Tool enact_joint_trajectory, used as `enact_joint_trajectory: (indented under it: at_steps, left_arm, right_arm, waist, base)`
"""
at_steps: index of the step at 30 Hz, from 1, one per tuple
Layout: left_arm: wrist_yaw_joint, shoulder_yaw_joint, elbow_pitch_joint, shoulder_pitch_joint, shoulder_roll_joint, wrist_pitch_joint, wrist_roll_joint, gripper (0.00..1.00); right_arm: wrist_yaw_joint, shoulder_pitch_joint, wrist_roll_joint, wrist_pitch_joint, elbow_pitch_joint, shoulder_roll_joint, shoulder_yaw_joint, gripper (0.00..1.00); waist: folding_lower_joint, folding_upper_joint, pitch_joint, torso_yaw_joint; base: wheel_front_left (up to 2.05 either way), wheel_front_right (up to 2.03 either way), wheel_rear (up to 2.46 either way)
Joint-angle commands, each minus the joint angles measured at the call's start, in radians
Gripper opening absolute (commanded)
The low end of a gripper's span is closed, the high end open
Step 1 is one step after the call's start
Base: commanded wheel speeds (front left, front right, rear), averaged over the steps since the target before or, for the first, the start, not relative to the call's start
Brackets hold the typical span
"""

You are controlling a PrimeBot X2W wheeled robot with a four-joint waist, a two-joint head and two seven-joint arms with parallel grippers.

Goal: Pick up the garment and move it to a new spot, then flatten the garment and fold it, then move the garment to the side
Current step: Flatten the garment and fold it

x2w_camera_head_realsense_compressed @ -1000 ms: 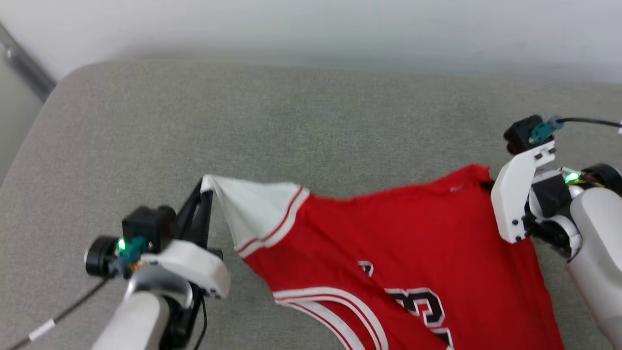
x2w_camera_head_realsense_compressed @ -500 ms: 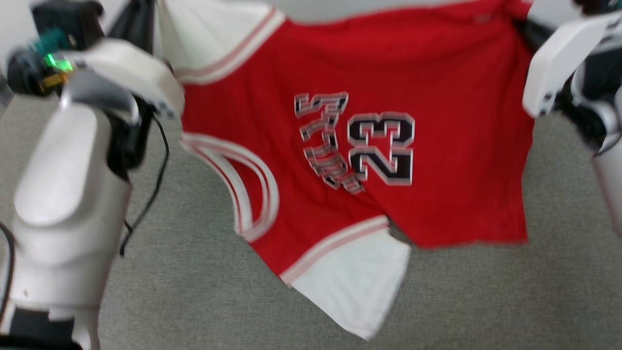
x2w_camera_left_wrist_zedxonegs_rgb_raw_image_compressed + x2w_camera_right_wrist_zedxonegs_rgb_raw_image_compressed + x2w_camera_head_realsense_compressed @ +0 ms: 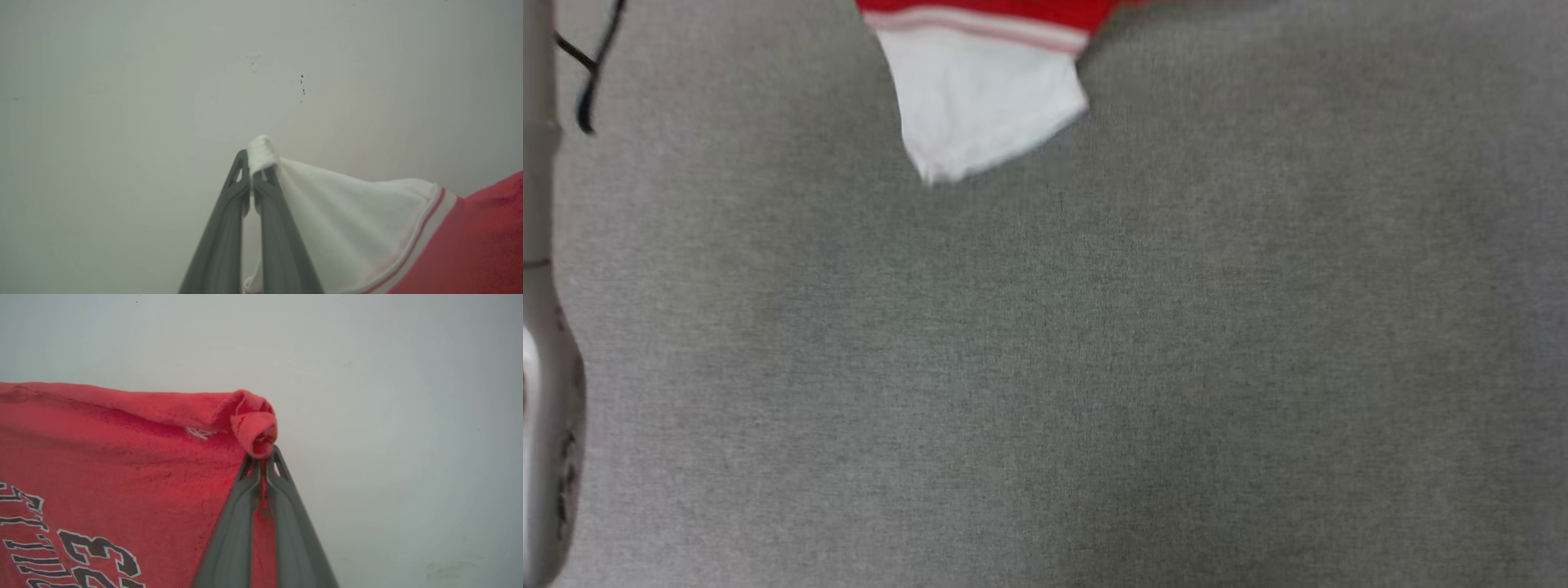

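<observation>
Right wrist view: red garment, black-and-white lettering, its corner bunched.

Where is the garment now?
The garment hangs between the left pincer, shut on a white sleeve tip, and the right pincer, shut on a red corner; its other sleeve dangles at the head view's top.

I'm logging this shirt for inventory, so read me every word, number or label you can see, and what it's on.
"3": black, white-edged digit on the red garment, right wrist view; tilted, so tentative.
Lettering beside it: cut off at the picture's edge, unreadable.
Small white mark near the garment's top edge: too small to read.
</observation>
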Motion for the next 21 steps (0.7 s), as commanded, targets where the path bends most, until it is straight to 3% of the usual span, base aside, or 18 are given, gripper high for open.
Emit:
enact_joint_trajectory:
  at_steps: [1, 12, 21]
  left_arm:
    - [-0.006, -0.008, 0.021, -0.040, 0.007, -0.008, 0.011, 0.00]
    - [-0.026, -0.021, 0.176, -0.120, -0.028, -0.057, -0.003, 0.00]
    - [-0.061, -0.014, 0.318, -0.019, -0.070, -0.106, -0.048, 0.00]
  right_arm:
    - [-0.001, -0.036, 0.008, -0.018, 0.017, -0.012, 0.007, 0.00]
    - [-0.001, -0.152, 0.049, -0.074, 0.139, -0.003, 0.099, 0.00]
    - [-0.001, -0.065, 0.115, -0.127, 0.243, 0.019, 0.209, 0.00]
  waist:
    - [-0.0001, 0.0000, 0.077, -0.005]
    - [-0.0001, 0.0000, 0.207, 0.000]
    - [-0.0001, 0.0000, 0.194, 0.011]
  base:
    - [0.00, 0.00, 0.00]
    - [0.00, 0.00, 0.00]
    - [0.00, 0.00, 0.00]
